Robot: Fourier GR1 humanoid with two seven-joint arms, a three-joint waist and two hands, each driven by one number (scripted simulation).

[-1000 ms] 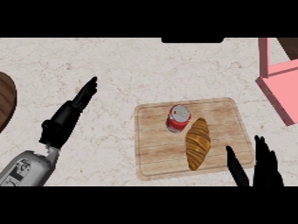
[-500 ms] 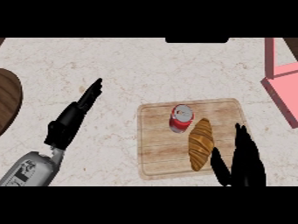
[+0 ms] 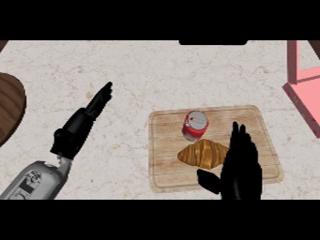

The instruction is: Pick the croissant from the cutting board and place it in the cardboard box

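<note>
Right hand [image 3: 242, 171] beside croissant [image 3: 200, 153], fingers straight, together (thumb splayed); left hand [image 3: 76, 131] likewise. One croissant, can [image 3: 195, 125], cutting board [image 3: 163, 159], pink box [image 3: 315, 103] each.

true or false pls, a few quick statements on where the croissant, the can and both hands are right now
1. The croissant lies on the cutting board. True.
2. The red can sits inside the pink box. False: it is on the board, just beyond the croissant.
3. The right hand is over the board at the croissant's right end, fingers straight. True.
4. The left hand is curled round the croissant. False: it is open over the counter, left of the board, holding nothing.
</note>
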